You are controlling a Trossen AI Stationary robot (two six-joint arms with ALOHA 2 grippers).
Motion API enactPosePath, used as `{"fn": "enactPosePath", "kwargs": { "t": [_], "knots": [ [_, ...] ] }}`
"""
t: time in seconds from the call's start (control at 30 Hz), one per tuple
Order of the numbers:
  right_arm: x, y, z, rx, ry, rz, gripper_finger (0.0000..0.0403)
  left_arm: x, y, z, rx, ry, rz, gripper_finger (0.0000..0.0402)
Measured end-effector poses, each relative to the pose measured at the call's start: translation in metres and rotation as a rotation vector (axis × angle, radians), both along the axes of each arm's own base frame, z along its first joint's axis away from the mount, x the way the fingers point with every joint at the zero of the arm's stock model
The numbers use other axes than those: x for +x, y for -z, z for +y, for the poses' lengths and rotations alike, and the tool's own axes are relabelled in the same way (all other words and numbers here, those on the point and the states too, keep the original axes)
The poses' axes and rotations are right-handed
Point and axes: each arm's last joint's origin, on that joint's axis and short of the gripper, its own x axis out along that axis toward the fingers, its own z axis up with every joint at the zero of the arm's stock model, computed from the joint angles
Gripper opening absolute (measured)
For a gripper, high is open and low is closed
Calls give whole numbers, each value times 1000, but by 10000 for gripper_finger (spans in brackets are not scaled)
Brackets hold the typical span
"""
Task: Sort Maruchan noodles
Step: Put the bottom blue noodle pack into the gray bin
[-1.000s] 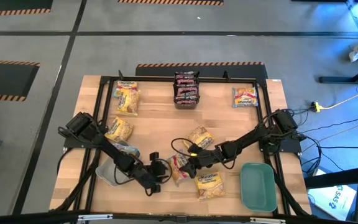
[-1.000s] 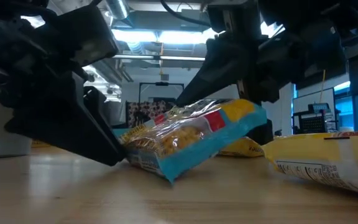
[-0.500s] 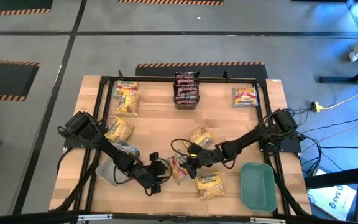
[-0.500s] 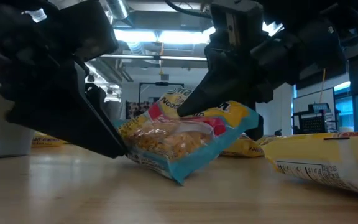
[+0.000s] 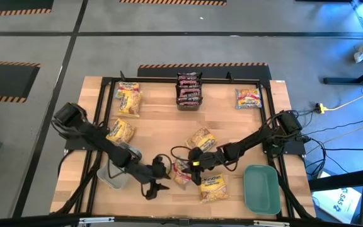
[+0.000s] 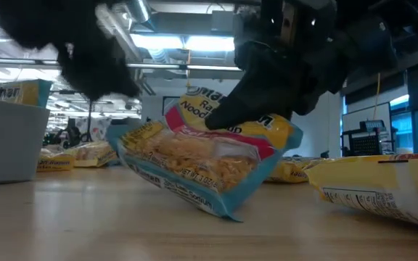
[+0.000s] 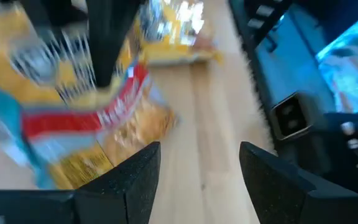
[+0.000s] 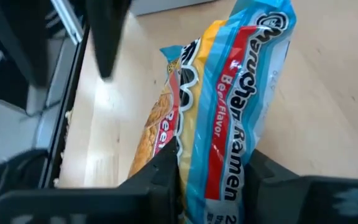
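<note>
The left wrist view is blurred; the smeared packet (image 7: 86,124) is probably ramen.

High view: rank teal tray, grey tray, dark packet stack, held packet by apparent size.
1. teal tray
2. dark packet stack and grey tray: look alike; the left arm partly covers the tray.
3. held packet, gripped by the right gripper, seen tilted and partly covered.

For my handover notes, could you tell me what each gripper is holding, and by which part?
The right gripper pinches one end of a noodle packet, tilting it off the table. The left gripper is open and holds nothing.
</note>
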Motion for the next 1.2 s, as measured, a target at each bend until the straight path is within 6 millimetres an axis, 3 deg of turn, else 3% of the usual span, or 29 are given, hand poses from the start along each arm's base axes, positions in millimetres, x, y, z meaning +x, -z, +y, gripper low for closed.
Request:
{"fn": "enactPosePath", "kwargs": {
  "t": [0.2, 0.33, 0.7, 1.03, 1.2],
  "knots": [
    [11, -17, 12, -158, -89, 30, 84, -11, -36, 18, 47, -74, -69, 213],
    [19, -32, 20, -282, -135, 78, 79, -14, -49, 30, 104, -144, -115, 213],
    [34, -74, 20, -475, -218, 185, 82, 4, -45, 50, 63, -121, -116, 233],
    [37, -73, 16, -449, -236, 190, 82, 12, -45, 66, 84, -123, -127, 235],
    [38, -73, 14, -445, -229, 193, 80, 27, -43, 61, 98, -83, -39, 235]
  ]
}}
